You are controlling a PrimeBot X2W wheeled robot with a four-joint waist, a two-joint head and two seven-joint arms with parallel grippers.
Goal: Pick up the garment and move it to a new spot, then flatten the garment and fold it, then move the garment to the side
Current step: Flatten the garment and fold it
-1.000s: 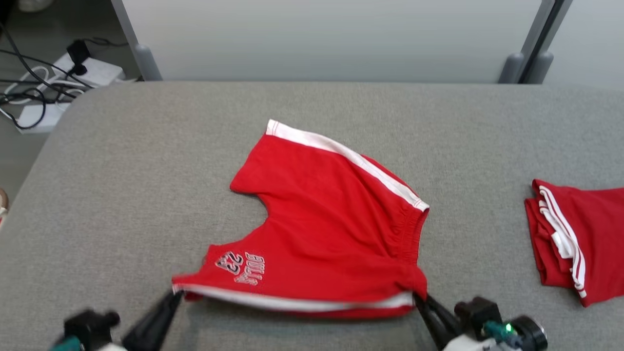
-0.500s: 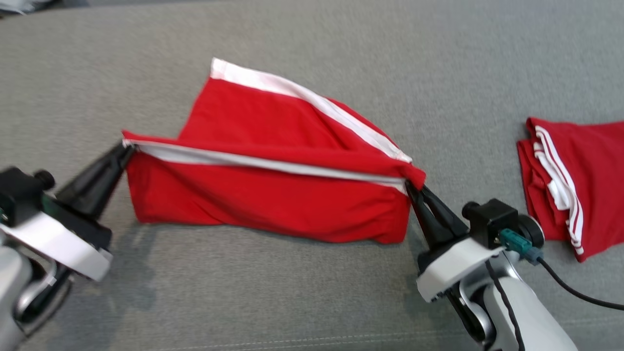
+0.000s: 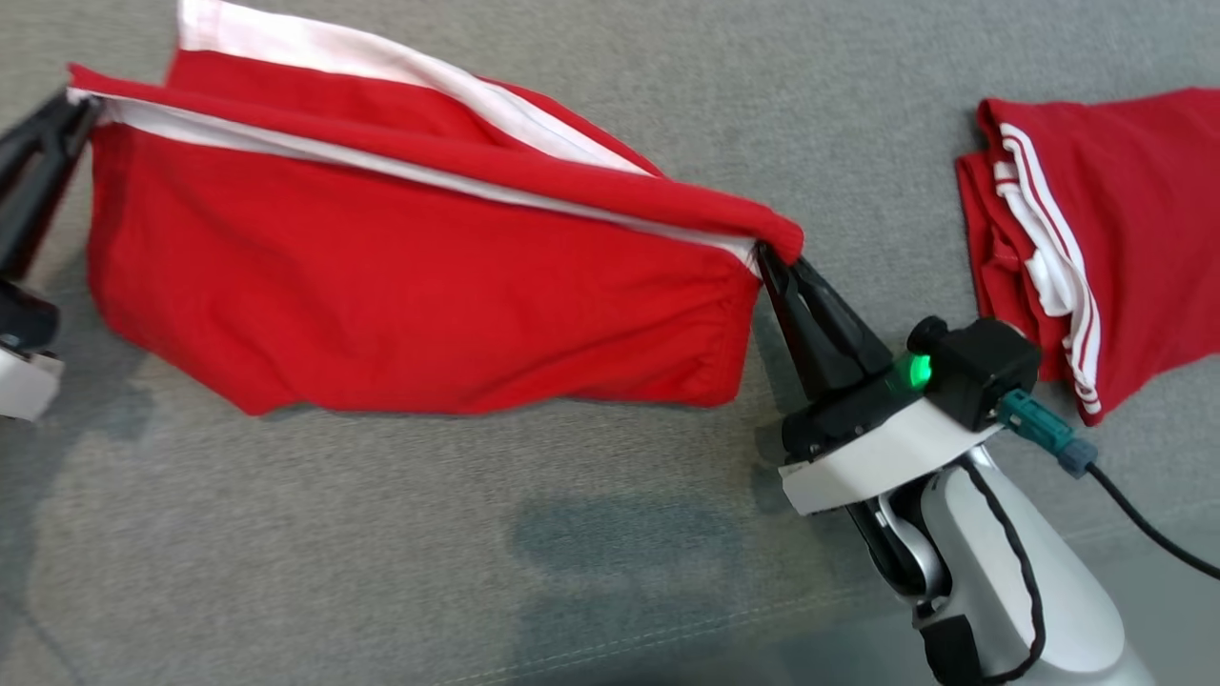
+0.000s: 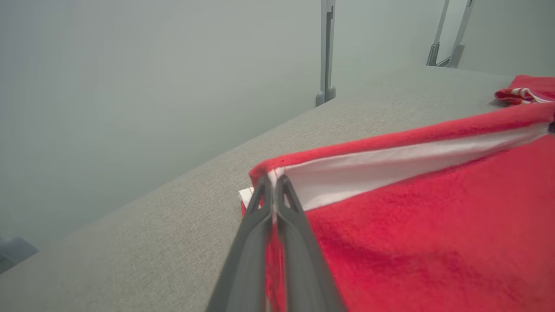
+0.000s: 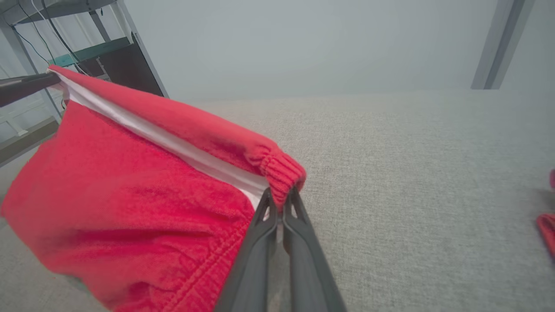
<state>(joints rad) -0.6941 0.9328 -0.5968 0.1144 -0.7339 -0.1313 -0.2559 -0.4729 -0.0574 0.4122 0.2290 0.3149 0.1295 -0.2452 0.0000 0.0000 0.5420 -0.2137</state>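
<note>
At the far left edge of the head view the left hand is pinched tight on one end of the top edge of the red shorts, where a white stripe runs. In its own wrist view the two dark fingers meet with the cloth corner nipped between their tips. The shorts stretch across the upper left and middle of the frame, with the gripped edge taut in the air between the two hands. The near layer hangs from that edge as a red sheet; whether its lower hem touches the grey counter I cannot tell. A further layer with a white band falls away behind, toward the upper left. Right of centre the right hand is clamped on the other end of that edge, at the gathered waist end, and a green light glows on its wrist. At the upper right, well apart from the shorts, a second red garment with white stripes lies folded on the counter
</note>
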